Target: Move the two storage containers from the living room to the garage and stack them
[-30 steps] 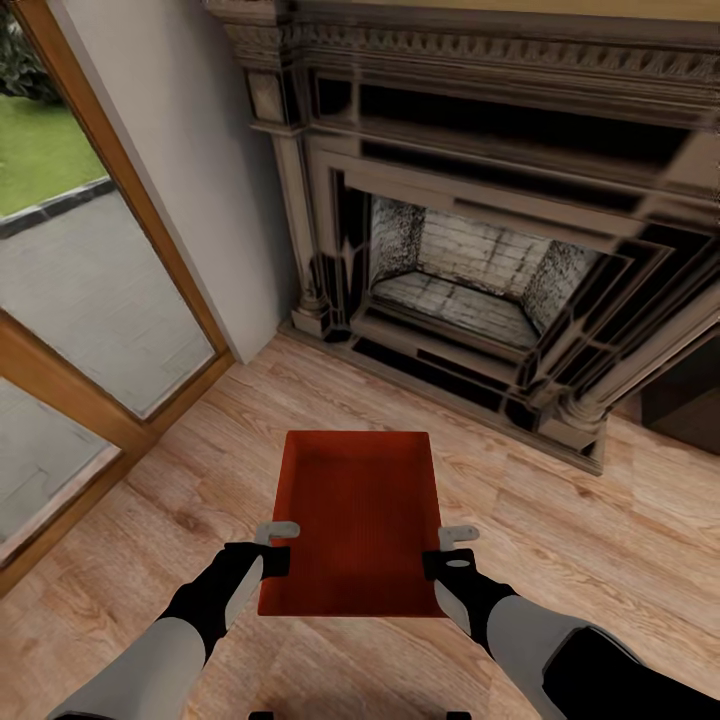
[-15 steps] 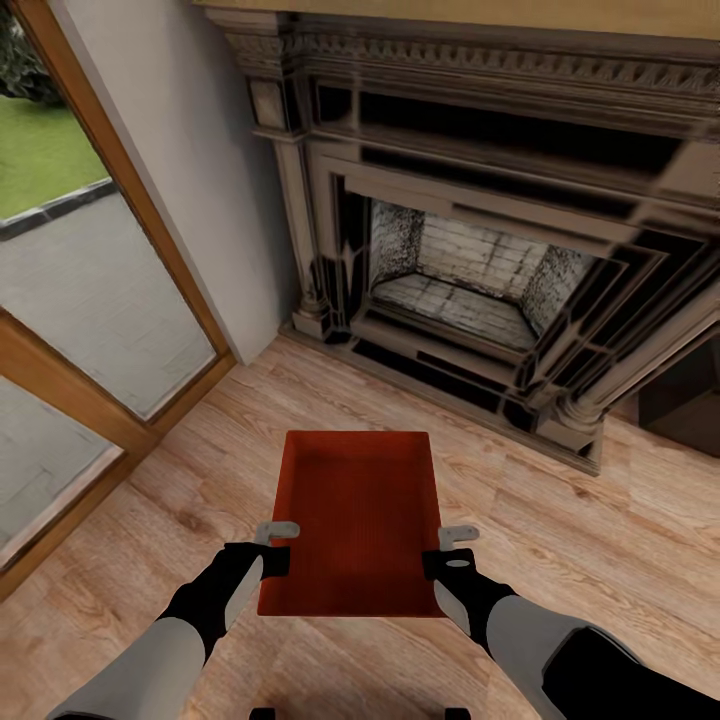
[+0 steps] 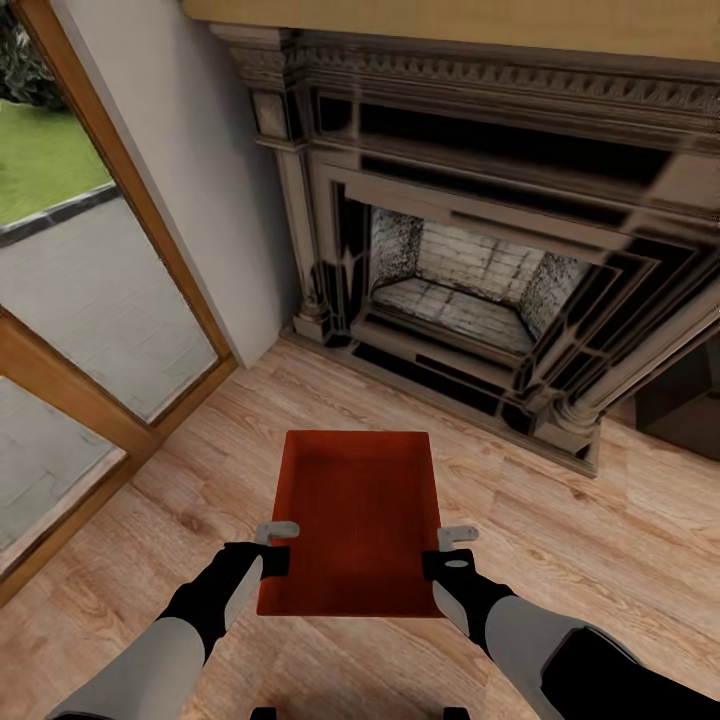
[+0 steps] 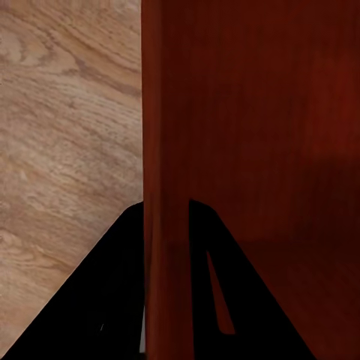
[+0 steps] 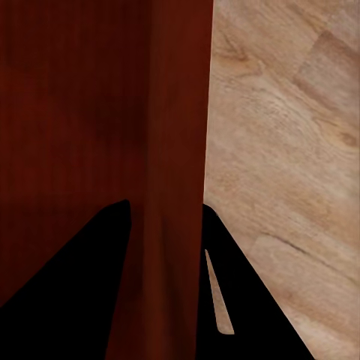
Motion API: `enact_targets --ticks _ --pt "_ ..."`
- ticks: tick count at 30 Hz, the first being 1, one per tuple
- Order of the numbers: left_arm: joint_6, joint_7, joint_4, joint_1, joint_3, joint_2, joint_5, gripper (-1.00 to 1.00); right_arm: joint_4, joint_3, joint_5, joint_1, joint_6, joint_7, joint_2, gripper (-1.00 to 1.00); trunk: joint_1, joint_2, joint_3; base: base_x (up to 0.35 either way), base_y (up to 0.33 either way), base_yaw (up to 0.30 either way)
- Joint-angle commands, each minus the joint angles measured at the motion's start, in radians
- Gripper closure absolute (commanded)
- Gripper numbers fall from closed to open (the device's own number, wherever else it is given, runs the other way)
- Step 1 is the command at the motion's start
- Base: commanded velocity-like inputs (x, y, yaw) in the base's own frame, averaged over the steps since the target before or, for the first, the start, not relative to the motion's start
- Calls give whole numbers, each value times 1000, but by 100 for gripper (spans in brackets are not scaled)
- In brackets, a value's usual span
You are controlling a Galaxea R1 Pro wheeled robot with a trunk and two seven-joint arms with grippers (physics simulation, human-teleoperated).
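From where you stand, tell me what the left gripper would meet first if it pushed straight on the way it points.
The left gripper is clamped on the storage container's side wall, pointing forward and down. Beyond its fingers lies only the wood plank floor, short of the fireplace; the floor probably comes first, though depth is unclear.

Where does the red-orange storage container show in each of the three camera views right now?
Head view: storage container low centre, held between both claws.
Left wrist view: its side wall runs between the claw's fingers.
Right wrist view: its side wall, likewise.
Shared landmark: wood plank floor.
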Motion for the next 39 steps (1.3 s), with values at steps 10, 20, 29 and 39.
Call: enact_targets --ticks 10,20,29,39 --pt "6 13 0 1 0 -1 1 100 -2 -4 12 -1 -18 -56 1 100 -34 63 43 0 0 0" --pt "6 13 -7 0 0 0 1 100 -3 -4 12 -1 -18 -56 1 100 -34 63 59 0 0 0" --pt "-64 14 -8 1 -4 0 -1 100 -3 -4 12 -1 -18 -56 1 100 -34 63 72 0 0 0" --pt "-77 13 -3 0 -5 0 -1 100 -3 -4 13 -1 -18 -56 1 100 -34 63 88 0 0 0"
